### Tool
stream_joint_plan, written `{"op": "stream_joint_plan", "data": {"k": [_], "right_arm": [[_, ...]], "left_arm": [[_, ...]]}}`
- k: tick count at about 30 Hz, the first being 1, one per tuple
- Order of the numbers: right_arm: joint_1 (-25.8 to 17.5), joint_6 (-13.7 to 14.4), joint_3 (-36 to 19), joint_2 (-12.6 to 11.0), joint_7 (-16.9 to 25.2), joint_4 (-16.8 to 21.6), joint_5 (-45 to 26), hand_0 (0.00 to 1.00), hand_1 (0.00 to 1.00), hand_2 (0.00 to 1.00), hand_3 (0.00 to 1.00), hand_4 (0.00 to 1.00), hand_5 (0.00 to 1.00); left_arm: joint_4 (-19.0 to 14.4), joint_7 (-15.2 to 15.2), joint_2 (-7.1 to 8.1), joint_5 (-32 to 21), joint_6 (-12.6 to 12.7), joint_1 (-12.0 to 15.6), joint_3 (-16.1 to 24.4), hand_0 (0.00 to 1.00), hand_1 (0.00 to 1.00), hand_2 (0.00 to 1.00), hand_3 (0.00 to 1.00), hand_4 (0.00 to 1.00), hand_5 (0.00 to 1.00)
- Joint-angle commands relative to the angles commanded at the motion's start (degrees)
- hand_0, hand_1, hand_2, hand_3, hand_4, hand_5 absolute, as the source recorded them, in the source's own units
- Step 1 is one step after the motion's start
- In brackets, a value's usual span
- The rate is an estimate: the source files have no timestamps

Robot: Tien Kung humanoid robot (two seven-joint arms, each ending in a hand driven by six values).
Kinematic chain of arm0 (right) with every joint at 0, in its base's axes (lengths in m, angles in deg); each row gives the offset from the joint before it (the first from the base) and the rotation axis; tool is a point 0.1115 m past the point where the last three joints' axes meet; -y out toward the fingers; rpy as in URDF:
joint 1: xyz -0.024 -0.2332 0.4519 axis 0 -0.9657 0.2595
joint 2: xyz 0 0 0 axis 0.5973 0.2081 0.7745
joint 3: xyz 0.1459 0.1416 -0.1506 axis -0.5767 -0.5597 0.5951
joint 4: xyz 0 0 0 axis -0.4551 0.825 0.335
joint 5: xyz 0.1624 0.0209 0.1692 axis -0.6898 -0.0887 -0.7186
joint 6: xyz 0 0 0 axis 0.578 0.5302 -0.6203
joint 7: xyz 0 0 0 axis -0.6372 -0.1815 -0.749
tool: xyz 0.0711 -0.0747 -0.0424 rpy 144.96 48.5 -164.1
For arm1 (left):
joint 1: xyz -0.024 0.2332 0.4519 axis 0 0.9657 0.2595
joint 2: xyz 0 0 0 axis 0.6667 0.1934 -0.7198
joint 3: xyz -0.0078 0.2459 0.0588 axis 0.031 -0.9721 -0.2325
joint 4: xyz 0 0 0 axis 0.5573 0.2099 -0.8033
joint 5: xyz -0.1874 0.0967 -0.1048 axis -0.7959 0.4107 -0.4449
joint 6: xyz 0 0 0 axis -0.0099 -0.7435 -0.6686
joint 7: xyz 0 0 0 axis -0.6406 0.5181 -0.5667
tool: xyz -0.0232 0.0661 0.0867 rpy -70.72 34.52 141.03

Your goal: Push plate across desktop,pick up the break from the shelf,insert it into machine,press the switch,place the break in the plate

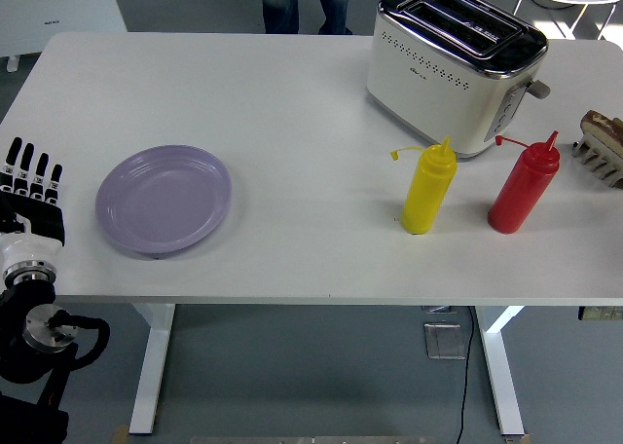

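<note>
Head view: my left robot hand [29, 186] sits at the left edge of the frame, fingers straight and holding nothing. The round lilac plate [164, 198] lies just to its right on the white counter [292, 103], so this hand is nearest for the push. My right hand isn't showing.

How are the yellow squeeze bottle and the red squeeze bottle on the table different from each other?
The yellow plastic squeeze bottle stands nearer the middle of the white table; the red plastic squeeze bottle stands further right, close to the bread rack. The yellow bottle's loose cap sticks out to its left on a strap; the red bottle's does too. Both stand upright with pointed nozzles, in front of the white toaster.
</note>
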State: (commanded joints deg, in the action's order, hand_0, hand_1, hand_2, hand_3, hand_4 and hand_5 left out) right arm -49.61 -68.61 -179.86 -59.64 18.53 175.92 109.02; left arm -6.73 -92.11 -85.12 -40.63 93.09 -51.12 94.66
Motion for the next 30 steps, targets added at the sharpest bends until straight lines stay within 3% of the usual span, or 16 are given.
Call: {"op": "stream_joint_plan", "data": {"k": [10, 16, 20, 25, 26, 30], "right_arm": [[0.24, 0.34, 0.03, -0.23, 0.06, 0.15, 1.39, 0.794, 0.725, 0.749, 0.713, 0.481, 0.418], [0.77, 1.76, 0.62, -1.15, 0.18, 0.21, 6.69, 0.794, 0.725, 0.749, 0.713, 0.480, 0.417], [1.56, 4.68, 2.49, -2.91, 0.33, -0.60, 15.07, 0.794, 0.725, 0.747, 0.714, 0.487, 0.397], [3.17, 12.13, 8.22, -5.62, -0.52, -4.01, 26.81, 0.794, 0.725, 0.747, 0.714, 0.487, 0.397], [3.30, 13.22, 9.12, -5.85, -0.69, -4.34, 29.42, 0.816, 0.743, 0.764, 0.742, 0.574, 0.211], [5.47, 14.28, 13.26, -8.53, -4.07, -8.87, 39.10, 0.816, 0.743, 0.764, 0.742, 0.574, 0.211]], "left_arm": [[3.10, 0.85, 0.40, -1.14, -1.62, -1.80, -3.52, 0.918, 0.925, 0.908, 0.796, 0.538, 0.998], [4.45, 1.41, 0.56, -2.45, -3.31, -2.87, -5.82, 0.916, 0.920, 0.908, 0.797, 0.538, 0.998], [5.02, 1.63, 0.51, -2.86, -3.98, -3.63, -7.14, 0.915, 0.919, 0.906, 0.797, 0.539, 0.998], [5.94, 1.80, 0.71, -3.69, -4.57, -4.33, -8.21, 0.915, 0.919, 0.906, 0.797, 0.539, 0.998], [6.01, 1.81, 0.73, -3.77, -4.61, -4.37, -8.30, 0.912, 0.919, 0.906, 0.799, 0.542, 0.998], [6.97, 1.89, 0.94, -5.05, -5.19, -5.07, -9.98, 0.912, 0.919, 0.906, 0.799, 0.542, 0.998]]}}
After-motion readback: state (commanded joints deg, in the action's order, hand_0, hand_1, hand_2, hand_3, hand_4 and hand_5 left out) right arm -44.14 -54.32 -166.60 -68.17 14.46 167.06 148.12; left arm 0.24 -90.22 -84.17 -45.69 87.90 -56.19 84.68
